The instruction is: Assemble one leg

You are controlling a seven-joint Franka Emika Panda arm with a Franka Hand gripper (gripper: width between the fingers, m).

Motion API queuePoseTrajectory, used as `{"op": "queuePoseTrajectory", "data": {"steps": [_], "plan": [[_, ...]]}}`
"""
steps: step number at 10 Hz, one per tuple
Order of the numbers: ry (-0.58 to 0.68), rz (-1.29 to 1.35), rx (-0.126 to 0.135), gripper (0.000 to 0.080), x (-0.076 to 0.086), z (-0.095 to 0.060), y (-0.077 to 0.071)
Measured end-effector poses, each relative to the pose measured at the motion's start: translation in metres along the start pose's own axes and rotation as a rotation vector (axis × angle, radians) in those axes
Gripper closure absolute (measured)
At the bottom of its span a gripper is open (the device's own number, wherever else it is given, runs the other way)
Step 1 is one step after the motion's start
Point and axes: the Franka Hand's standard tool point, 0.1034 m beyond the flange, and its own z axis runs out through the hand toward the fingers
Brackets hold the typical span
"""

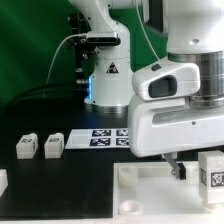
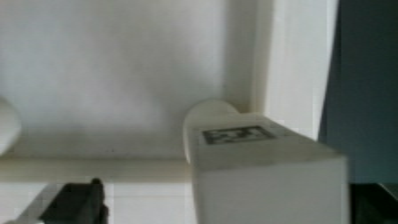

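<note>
A small white stubby plastic leg [image 1: 212,170] with a black-and-white square tag sits at the lower right of the exterior view. It seems to rest on the large white square panel [image 1: 140,196], just beside the gripper [image 1: 183,168]. Only one dark finger [image 2: 75,201] shows there, but the pincer is parted.

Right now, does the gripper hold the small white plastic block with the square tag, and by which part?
No, no part of it does. The gripper is close to the small white plastic leg, but its two parted fingers stand on either side of it.
</note>
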Motion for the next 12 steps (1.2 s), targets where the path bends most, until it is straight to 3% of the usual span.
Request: {"op": "queuePoseTrajectory", "data": {"steps": [2,4,5,6,8,11,12], "plan": [[-0.001,0.047,0.001,0.0151,-0.0002,0.0006,-0.0013],[-0.001,0.074,0.000,0.0388,-0.0003,0.0007,-0.0012],[-0.001,0.173,0.006,0.0388,-0.0003,0.0008,-0.0026],[-0.003,0.292,0.014,0.0509,-0.0005,0.0010,-0.0043],[-0.013,0.523,0.028,0.0509,0.0009,0.0018,-0.0057],[-0.051,1.099,0.045,0.0509,0.0043,0.0026,-0.0089],[-0.058,1.324,0.067,0.0509,0.0053,0.0024,-0.0109]]}}
